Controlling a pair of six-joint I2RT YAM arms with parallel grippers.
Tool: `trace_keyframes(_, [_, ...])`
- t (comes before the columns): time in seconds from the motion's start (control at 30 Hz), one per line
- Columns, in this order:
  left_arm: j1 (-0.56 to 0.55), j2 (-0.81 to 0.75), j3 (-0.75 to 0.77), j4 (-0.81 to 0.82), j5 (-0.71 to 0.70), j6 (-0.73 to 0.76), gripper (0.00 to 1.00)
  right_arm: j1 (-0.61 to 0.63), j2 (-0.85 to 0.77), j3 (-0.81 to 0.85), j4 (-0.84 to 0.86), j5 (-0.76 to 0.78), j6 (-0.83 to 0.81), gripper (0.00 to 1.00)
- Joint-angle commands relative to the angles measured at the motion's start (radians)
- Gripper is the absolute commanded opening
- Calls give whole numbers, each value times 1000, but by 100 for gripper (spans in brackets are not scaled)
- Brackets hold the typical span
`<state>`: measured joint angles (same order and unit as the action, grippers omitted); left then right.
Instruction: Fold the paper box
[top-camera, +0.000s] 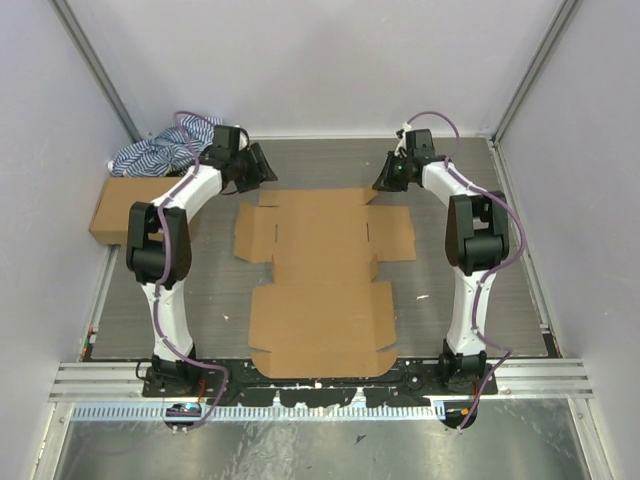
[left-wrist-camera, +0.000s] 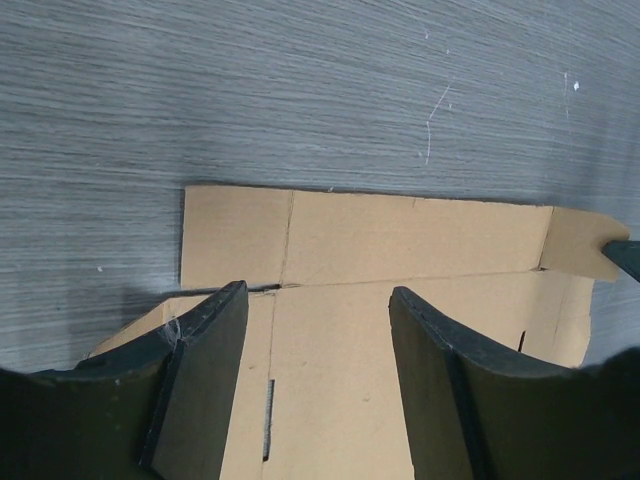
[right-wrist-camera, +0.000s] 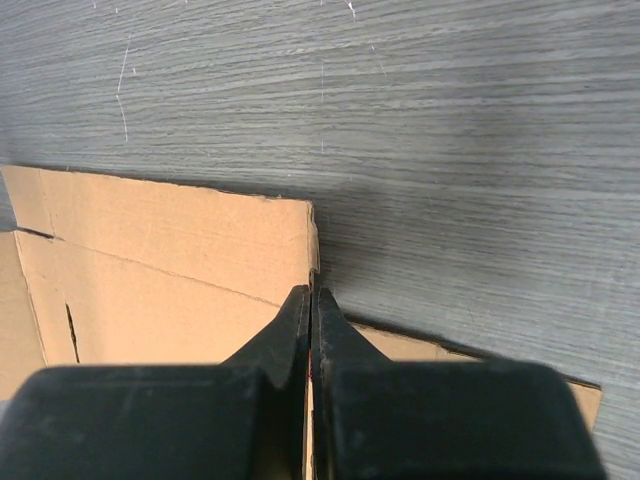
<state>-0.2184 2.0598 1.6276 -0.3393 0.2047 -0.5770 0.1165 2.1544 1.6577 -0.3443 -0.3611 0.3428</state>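
The paper box (top-camera: 320, 270) lies flat and unfolded on the grey table, a plain brown cardboard sheet with creases, side flaps and slits. My left gripper (top-camera: 266, 172) hovers at its far left corner. In the left wrist view this gripper (left-wrist-camera: 318, 292) is open, with only the cardboard (left-wrist-camera: 400, 240) showing between its fingers. My right gripper (top-camera: 385, 183) is at the far right corner. Seen from the right wrist, it (right-wrist-camera: 313, 292) is shut, fingertips pressed together right at the right edge of the far flap (right-wrist-camera: 160, 250). Whether they pinch that edge cannot be made out.
A sealed oblong brown carton (top-camera: 125, 208) sits at the left wall, with a blue-and-white striped cloth (top-camera: 160, 152) bunched behind it. Pale walls close in the table on three sides. A metal rail (top-camera: 320, 372) with the arm bases runs along the near edge.
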Motion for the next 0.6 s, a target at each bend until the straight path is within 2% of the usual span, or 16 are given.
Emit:
trace_keyframes(0.0, [4, -69, -21, 4, 16, 17, 66, 6, -120, -23, 32, -24, -3, 1])
trace_keyframes(0.17, [4, -92, -48, 11, 5, 41, 66, 10, -223, -102, 84, -28, -24, 1])
trace_keyframes(0.37, [4, -94, -69, 22, 1, 49, 66, 10, -348, -224, 180, -108, -39, 1])
trace_keyframes(0.57, [6, -97, -77, 28, -4, 51, 66, 11, -413, -257, 163, -116, -60, 1])
